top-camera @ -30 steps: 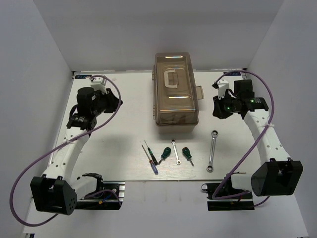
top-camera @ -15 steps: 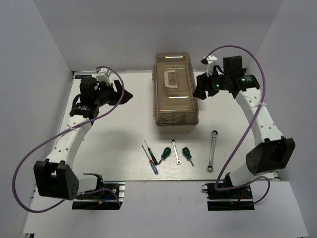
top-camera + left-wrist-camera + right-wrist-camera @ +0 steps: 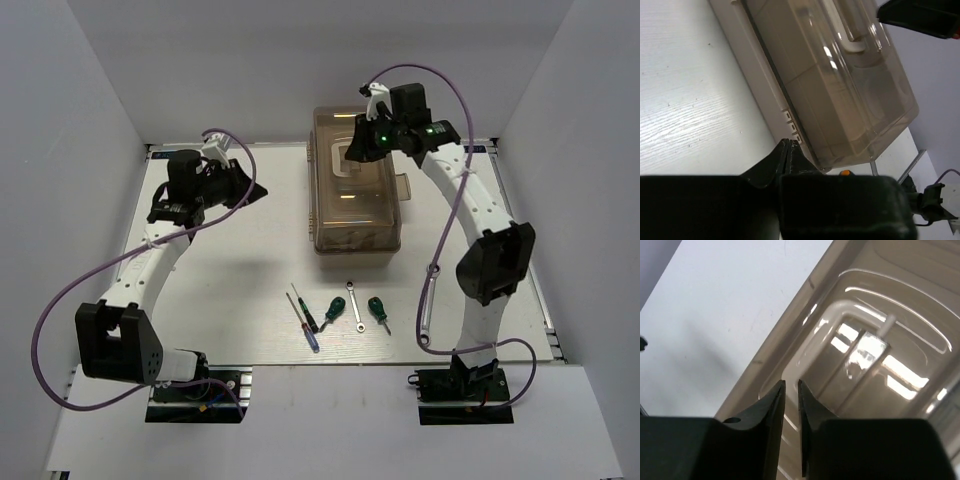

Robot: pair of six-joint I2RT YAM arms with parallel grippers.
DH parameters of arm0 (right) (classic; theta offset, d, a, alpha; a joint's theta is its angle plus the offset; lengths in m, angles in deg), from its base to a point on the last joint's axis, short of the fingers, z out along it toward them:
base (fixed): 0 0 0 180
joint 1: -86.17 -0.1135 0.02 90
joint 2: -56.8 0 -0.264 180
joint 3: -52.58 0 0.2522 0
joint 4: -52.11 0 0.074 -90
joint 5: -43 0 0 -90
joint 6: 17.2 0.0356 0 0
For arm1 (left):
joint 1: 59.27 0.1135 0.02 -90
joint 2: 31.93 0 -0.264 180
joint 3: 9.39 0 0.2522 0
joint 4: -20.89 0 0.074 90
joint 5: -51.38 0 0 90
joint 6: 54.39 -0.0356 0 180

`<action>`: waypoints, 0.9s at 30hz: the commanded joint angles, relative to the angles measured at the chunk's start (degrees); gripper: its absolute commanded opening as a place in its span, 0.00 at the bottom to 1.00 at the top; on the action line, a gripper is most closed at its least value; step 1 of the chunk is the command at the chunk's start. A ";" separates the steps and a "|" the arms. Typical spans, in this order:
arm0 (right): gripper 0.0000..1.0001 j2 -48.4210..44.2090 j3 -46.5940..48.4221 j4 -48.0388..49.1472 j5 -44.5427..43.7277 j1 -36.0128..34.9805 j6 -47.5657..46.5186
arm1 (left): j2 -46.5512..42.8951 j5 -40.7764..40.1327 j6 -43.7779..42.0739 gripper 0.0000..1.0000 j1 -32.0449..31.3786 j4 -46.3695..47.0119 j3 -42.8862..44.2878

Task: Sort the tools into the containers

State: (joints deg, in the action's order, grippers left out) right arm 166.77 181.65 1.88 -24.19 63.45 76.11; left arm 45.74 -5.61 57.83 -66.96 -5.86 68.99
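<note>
Brown-lidded toolbox (image 3: 356, 215) beneath right claw (image 3: 353, 150)

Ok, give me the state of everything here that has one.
Toolbox, lid shut.
Left gripper, shut, empty.
Right gripper, nearly shut, empty, over the toolbox lid.
Screwdrivers, lying loose on the table, unsorted.
Wrenches, lying loose on the table, unsorted.

A white table (image 3: 240, 260) with a faint wood grain fills the middle of the overhead view. Plain pale grey walls (image 3: 300, 60) enclose it on the left, back and right.
</note>
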 commanded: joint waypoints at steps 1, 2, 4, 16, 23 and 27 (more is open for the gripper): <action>0.23 2.52 4.84 3.42 -2.50 -0.74 7.67 | 0.46 4.25 -0.16 0.10 -0.23 2.71 2.35; 0.28 2.87 4.23 4.03 -2.42 -0.75 9.42 | 0.47 4.86 -0.16 0.16 -0.23 3.23 2.87; 0.44 2.88 3.52 6.67 -2.33 -0.92 10.57 | 0.99 4.87 0.37 0.44 -0.23 3.76 2.88; 0.57 7.62 3.96 7.11 -7.60 -2.24 17.51 | 3.45 7.77 2.22 0.71 -0.23 8.25 4.64; 0.53 8.68 4.40 4.66 -14.80 -4.35 19.45 | 4.07 8.82 3.89 0.71 -0.75 10.27 6.39; 0.47 8.07 3.26 3.16 -20.32 -5.93 21.30 | 3.46 8.82 3.89 0.71 -0.75 10.80 6.40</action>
State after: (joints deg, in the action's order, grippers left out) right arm 174.81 184.21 7.89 -38.40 58.58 95.13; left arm 50.59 1.80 61.56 -67.39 3.32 73.34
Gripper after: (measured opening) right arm 0.477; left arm 0.712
